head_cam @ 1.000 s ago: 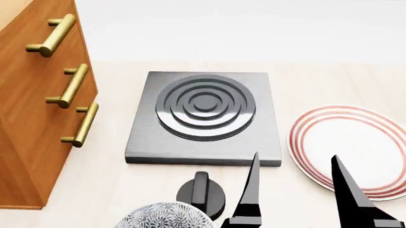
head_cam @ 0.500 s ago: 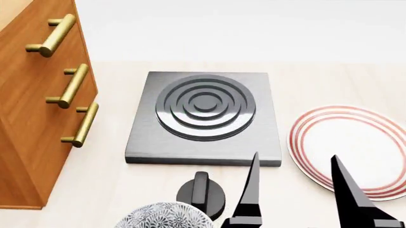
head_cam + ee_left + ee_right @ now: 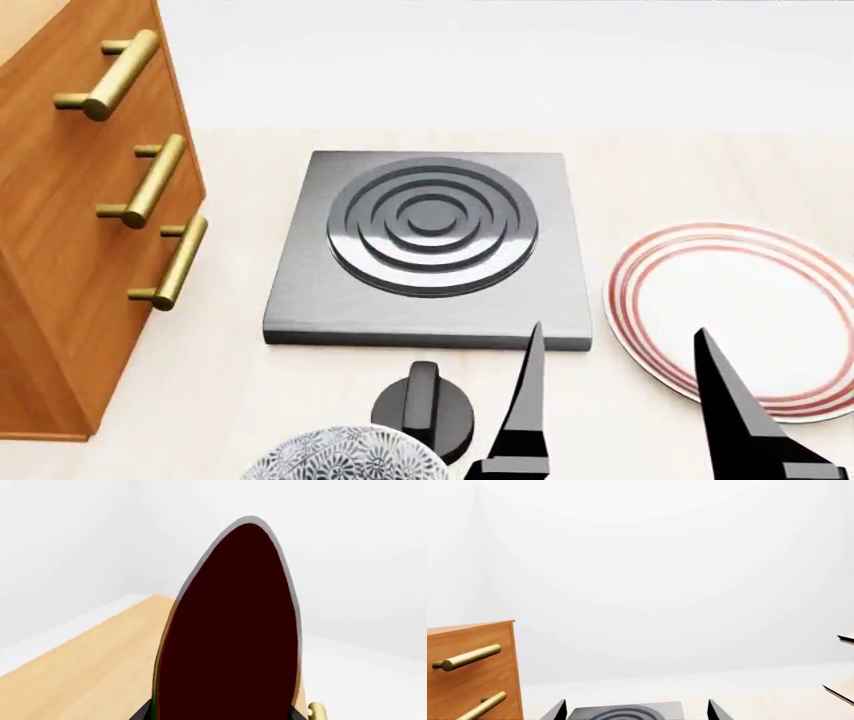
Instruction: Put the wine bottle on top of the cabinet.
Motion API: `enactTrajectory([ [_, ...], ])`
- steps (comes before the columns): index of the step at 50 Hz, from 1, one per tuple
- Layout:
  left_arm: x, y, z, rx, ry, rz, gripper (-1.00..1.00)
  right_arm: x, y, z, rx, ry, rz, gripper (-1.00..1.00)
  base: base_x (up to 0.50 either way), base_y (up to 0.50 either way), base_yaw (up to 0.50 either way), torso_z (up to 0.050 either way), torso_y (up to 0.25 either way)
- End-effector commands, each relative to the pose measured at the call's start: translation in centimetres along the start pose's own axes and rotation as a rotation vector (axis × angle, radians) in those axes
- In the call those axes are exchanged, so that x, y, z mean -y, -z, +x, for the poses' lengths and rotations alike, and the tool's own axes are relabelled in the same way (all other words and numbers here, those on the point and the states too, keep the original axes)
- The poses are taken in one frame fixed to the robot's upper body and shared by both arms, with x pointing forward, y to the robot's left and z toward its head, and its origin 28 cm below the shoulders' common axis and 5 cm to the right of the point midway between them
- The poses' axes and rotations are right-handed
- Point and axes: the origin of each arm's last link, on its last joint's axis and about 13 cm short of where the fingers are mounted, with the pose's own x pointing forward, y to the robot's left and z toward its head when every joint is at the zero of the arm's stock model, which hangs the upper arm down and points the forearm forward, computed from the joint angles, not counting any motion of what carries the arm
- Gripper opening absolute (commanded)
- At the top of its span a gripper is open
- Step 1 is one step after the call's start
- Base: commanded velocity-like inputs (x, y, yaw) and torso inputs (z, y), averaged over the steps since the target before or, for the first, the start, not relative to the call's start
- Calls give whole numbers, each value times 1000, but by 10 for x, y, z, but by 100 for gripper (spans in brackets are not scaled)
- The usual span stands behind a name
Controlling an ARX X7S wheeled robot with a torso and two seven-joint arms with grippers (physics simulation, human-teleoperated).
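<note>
In the left wrist view a long dark shape with a thin green edge, the wine bottle (image 3: 230, 630), fills the middle. My left gripper (image 3: 223, 715) is shut on it, with dark fingers on both sides at the frame's lower edge. Behind it lies the wooden top of the reddish-brown cabinet (image 3: 87, 670), and one brass handle (image 3: 317, 712) peeks out. The bottle's neck, cork and label are hidden. The cabinet (image 3: 80, 250) stands at the left of the head view, where the left gripper and the bottle are out of view. My right gripper (image 3: 618, 330) is open and empty.
A grey hob plate with rings (image 3: 430, 240) lies in the middle of the pale counter. A black knob (image 3: 423, 400) and a patterned bowl (image 3: 347, 455) sit in front of it. A red-ringed white plate (image 3: 734, 310) lies right. The right wrist view shows the cabinet (image 3: 467, 680) and the hob (image 3: 627, 712).
</note>
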Motion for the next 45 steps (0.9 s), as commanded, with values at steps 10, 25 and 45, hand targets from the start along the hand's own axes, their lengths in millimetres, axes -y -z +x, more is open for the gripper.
enactTrajectory([
  [10, 1, 8, 1, 13, 43, -60, -100, 1, -1, 1, 19, 4, -6, 100, 0, 0, 1, 0, 0],
  [25, -6, 33, 2, -22, 27, -70, -100, 0, 0, 1, 14, 2, -7, 100, 0, 0, 1, 0, 0],
  [45, -5, 34, 2, -25, 23, -80, 100, -1, 1, 1, 8, -5, -5, 100, -1, 0, 1, 0, 0],
])
